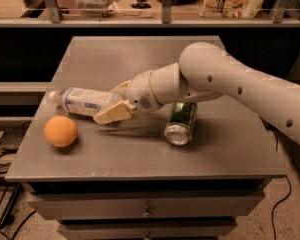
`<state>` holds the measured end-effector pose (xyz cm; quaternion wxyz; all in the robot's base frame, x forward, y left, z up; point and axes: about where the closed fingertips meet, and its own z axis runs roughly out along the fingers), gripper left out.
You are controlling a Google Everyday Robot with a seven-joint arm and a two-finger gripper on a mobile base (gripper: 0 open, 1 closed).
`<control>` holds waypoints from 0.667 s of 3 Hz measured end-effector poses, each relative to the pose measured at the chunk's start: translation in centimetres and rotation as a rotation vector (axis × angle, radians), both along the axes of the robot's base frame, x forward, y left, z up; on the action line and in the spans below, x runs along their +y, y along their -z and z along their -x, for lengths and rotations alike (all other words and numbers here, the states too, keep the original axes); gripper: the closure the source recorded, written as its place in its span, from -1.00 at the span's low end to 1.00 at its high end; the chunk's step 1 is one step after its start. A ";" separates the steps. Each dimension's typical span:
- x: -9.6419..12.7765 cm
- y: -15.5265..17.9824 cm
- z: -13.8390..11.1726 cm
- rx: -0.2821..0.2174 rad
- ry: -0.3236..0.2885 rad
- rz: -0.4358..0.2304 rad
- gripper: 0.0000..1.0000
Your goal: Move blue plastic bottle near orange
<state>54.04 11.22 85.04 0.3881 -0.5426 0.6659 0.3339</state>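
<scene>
The blue plastic bottle [85, 100] is clear with a pale label and white cap. It lies on its side, cap to the left, on the grey table [140, 154]. My gripper [114, 103] is opening around the bottle's right end, one tan finger [112, 113] in front and one behind. The orange [61, 131] sits on the table at the front left, just below and left of the bottle, a small gap apart.
A green-and-silver can [180, 122] lies on its side right of the gripper, under my white arm [225, 79]. A shelf [165, 14] with bags and containers runs along the back. Cables [2, 149] hang left of the table.
</scene>
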 end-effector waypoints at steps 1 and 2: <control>0.3 -0.4 0.8 0.008 -0.007 -0.030 -1.00; 0.3 -0.4 0.8 0.008 -0.007 -0.030 -1.00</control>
